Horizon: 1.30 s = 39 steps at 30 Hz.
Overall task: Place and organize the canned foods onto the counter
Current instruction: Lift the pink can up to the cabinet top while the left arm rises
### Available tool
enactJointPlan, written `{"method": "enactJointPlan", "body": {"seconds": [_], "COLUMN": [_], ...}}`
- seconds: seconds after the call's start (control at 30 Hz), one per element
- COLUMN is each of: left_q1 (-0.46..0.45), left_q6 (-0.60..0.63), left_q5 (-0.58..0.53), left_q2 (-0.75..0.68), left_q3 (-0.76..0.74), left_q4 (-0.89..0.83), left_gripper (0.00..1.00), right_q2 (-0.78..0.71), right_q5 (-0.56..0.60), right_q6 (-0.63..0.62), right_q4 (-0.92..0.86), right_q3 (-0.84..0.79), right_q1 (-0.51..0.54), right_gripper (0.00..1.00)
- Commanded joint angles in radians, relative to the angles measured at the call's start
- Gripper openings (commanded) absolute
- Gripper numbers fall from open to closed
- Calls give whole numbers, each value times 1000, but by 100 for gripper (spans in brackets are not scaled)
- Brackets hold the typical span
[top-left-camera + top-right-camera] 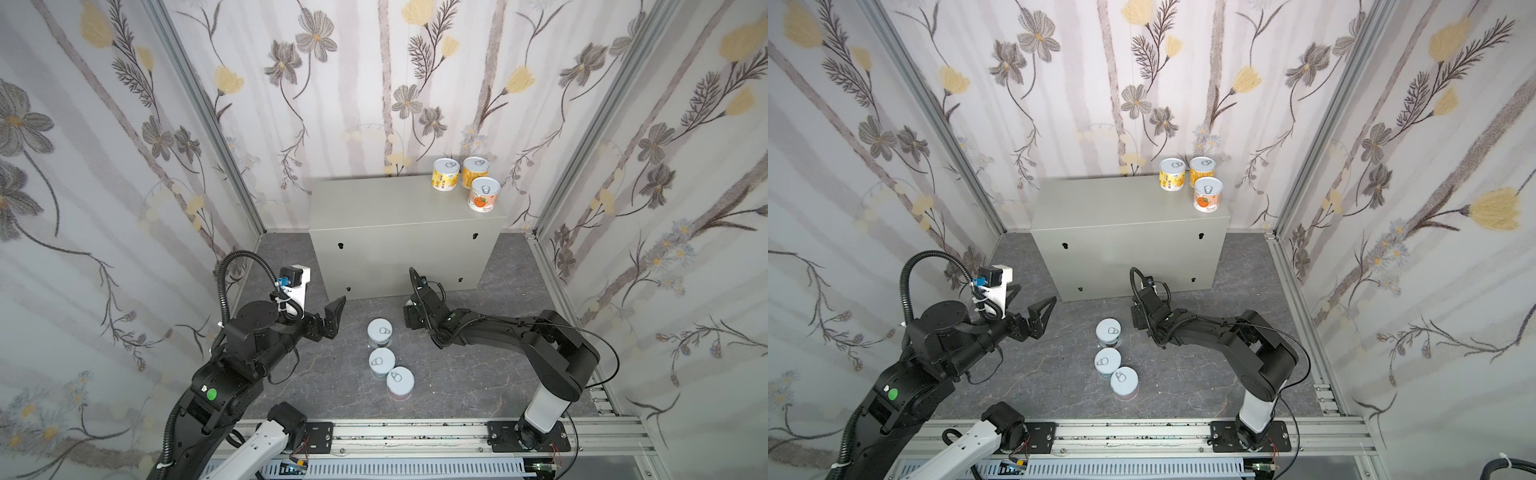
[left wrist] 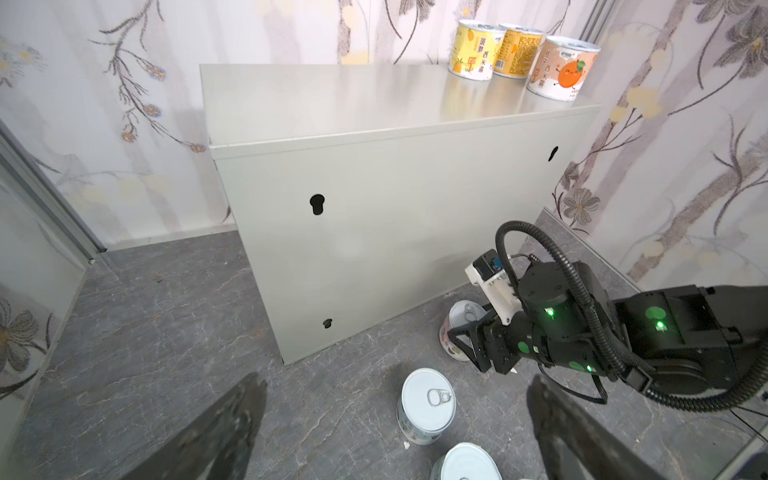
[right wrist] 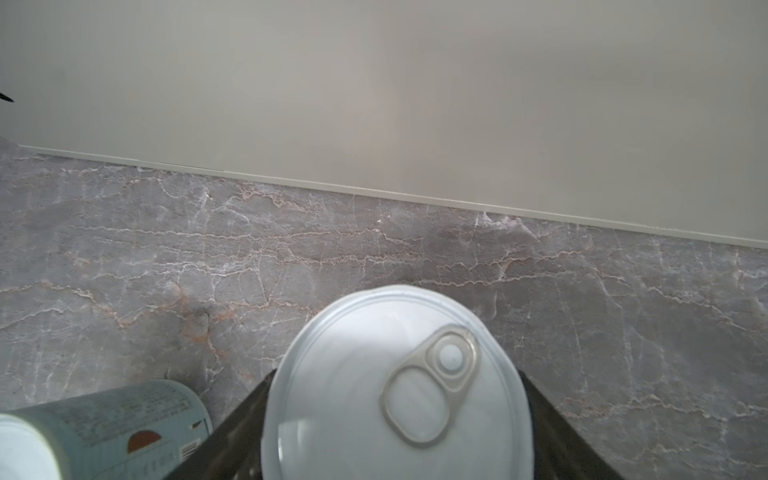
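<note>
Three canned foods stand at the back right of the counter (image 1: 386, 208): two yellow cans (image 1: 446, 174) (image 1: 475, 170) and an orange-print can (image 1: 484, 194). Three white-lidded cans (image 1: 379, 331) (image 1: 381, 360) (image 1: 400, 380) stand in a row on the floor. My right gripper (image 3: 397, 419) is low by the counter's base, its fingers (image 3: 241, 419) pressed on both sides of another white-lidded can (image 3: 353, 395). That can (image 2: 461, 324) also shows in the left wrist view, standing on the floor. My left gripper (image 1: 1034, 300) hovers open and empty, left of the floor cans.
The dark marbled floor (image 1: 478, 374) lies in front of the counter. Floral-papered walls (image 1: 124, 187) close in the left, right and back. The metal rail (image 1: 415, 432) carrying both arm bases runs along the front. A light-blue can (image 3: 104, 419) stands close beside my right gripper.
</note>
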Motion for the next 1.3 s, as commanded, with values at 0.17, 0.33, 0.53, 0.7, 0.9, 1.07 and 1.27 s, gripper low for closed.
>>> {"method": "enactJointPlan", "body": {"seconds": [0.17,0.33,0.53,0.7,0.9,1.07,1.27], "left_q1": [0,2,1,0,0,0,1], "left_q6": [-84,-106,-136,-127,-86,-36,1], "left_q5": [-60,-42,-36,-21,-17,-23,-34], "left_q2": [126,207,278,338,400,430,447], "left_q3": [170,294,403,468,542,586,607], "left_q4": [130,90,56,39,22,4,-2], "left_gripper": [100,100,100,100,100,100,100], "right_q2": [-155,-318,-460,-448,-330,-217,-123], "right_q5": [-8,37,81,131,189,223,219], "right_q6": [-15,-1,-34,-78,-113,-111,-135], "right_q4": [-113,-306,-528,-660,-771,-834,-861], "right_q3": [17,84,271,494,789,992,1150], "right_q1": [68,117,131,125,89,34,-26], "right_gripper": [65,65,65,65,65,65,66]}}
